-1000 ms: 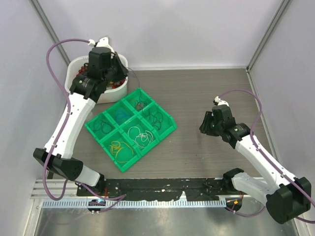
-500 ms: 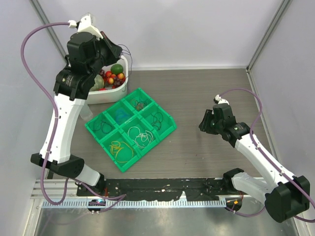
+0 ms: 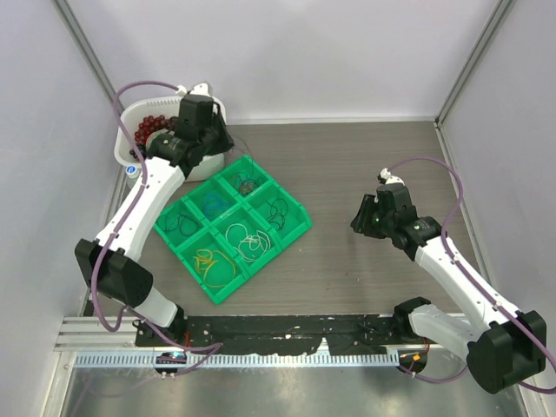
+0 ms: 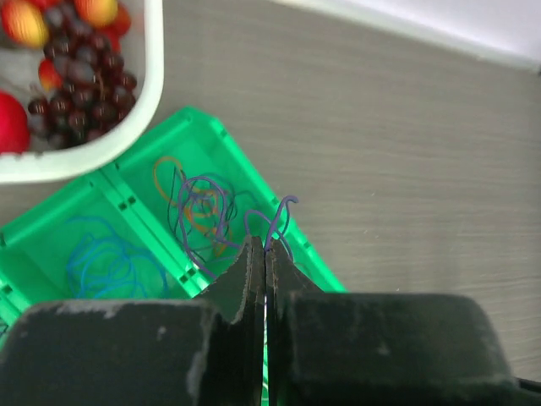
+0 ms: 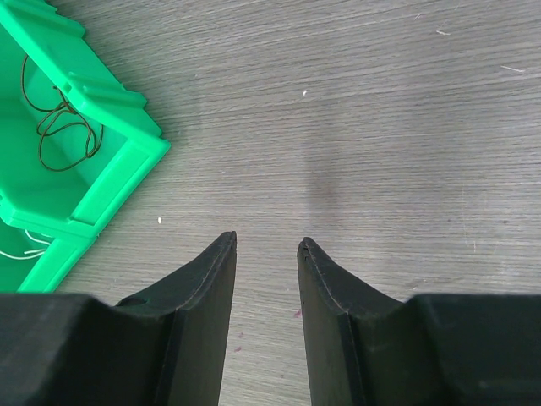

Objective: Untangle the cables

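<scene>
- Top view: no text, label, brand, number or sign can be read on any surface.
- Left wrist view: nothing legible.
- Right wrist view: nothing legible.
</scene>
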`<state>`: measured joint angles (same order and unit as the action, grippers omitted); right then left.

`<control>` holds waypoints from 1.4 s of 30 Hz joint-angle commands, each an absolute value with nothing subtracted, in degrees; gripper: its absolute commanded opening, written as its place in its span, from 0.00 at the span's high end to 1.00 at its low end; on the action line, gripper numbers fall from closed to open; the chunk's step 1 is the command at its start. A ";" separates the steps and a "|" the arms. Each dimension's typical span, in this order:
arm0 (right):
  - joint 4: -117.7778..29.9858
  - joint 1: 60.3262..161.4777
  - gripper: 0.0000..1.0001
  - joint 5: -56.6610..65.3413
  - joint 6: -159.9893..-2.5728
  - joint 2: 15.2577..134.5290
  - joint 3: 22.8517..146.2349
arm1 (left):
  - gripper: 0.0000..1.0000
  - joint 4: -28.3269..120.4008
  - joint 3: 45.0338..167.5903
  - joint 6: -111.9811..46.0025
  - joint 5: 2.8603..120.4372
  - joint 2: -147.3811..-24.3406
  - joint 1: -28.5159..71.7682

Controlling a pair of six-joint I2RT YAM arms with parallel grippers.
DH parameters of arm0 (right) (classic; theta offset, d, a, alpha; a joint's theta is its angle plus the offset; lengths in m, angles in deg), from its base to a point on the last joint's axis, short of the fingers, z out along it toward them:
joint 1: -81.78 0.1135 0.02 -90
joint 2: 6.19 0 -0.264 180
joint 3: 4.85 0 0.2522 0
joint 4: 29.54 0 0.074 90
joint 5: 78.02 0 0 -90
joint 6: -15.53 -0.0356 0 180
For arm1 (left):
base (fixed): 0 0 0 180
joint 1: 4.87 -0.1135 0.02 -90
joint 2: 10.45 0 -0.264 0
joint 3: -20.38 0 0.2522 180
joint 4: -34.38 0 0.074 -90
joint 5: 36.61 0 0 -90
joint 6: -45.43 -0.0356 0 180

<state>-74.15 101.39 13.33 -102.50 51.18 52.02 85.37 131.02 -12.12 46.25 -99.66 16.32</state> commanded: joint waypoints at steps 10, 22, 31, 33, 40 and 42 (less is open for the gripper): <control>-72.48 100.58 0.60 12.86 -102.94 50.50 51.98 | 1.00 90.77 135.65 -8.18 50.58 -116.35 16.04; -73.71 100.06 0.60 12.86 -102.68 49.54 52.06 | 1.00 93.14 132.85 -5.81 43.10 -124.53 16.04; -73.71 100.06 0.60 9.96 -103.12 49.89 52.33 | 0.73 96.30 133.90 -5.81 41.43 -124.02 16.22; -73.88 100.06 0.60 9.87 -103.29 49.97 52.76 | 0.67 96.48 133.81 -5.72 41.52 -122.35 16.13; -75.20 100.14 0.60 10.14 -103.12 49.54 54.87 | 0.48 96.92 131.62 -3.26 45.12 -113.30 16.13; -75.73 100.14 0.60 10.22 -103.12 48.92 55.49 | 0.45 96.66 129.87 -2.82 46.87 -109.70 16.13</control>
